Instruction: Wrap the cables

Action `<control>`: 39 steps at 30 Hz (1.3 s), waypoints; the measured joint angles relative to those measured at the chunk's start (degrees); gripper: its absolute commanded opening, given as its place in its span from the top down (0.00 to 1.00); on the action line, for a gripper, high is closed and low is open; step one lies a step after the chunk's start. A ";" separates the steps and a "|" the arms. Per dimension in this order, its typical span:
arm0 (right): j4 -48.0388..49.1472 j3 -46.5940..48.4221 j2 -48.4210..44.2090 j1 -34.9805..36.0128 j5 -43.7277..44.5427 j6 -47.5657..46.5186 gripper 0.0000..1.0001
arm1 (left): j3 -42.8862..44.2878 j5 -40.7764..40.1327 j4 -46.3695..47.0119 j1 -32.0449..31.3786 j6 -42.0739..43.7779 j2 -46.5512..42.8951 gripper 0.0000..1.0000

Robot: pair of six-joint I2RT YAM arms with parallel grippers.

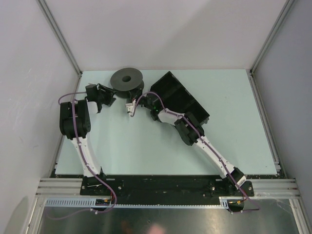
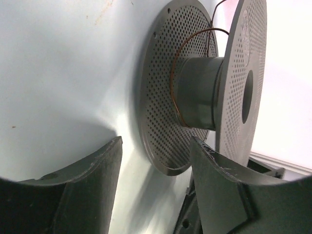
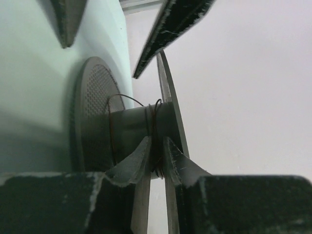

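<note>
The dark grey flanged spool (image 1: 126, 78) lies flat at the back of the table. The cable, a thin dark wire (image 2: 171, 87), loops loosely round its hub (image 2: 197, 92). My left gripper (image 1: 107, 95) is open just left of the spool, and the rim of the lower flange (image 2: 161, 122) sits between its fingers (image 2: 156, 163) without touching them. My right gripper (image 1: 130, 108) is at the spool's near side. In the right wrist view its jaws (image 3: 157, 148) are slightly open around the wire (image 3: 155, 119), right against the hub where a few turns lie close to the upper flange.
A black open box (image 1: 181, 97) lies just right of the spool, under the right arm's wrist. The left gripper's fingers (image 3: 168, 29) show at the top of the right wrist view. White walls enclose the table on three sides.
</note>
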 measured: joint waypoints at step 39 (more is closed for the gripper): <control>16.13 -25.64 -12.61 1.90 1.53 1.81 0.46 | -1.66 0.26 -2.82 0.35 3.02 -7.15 0.32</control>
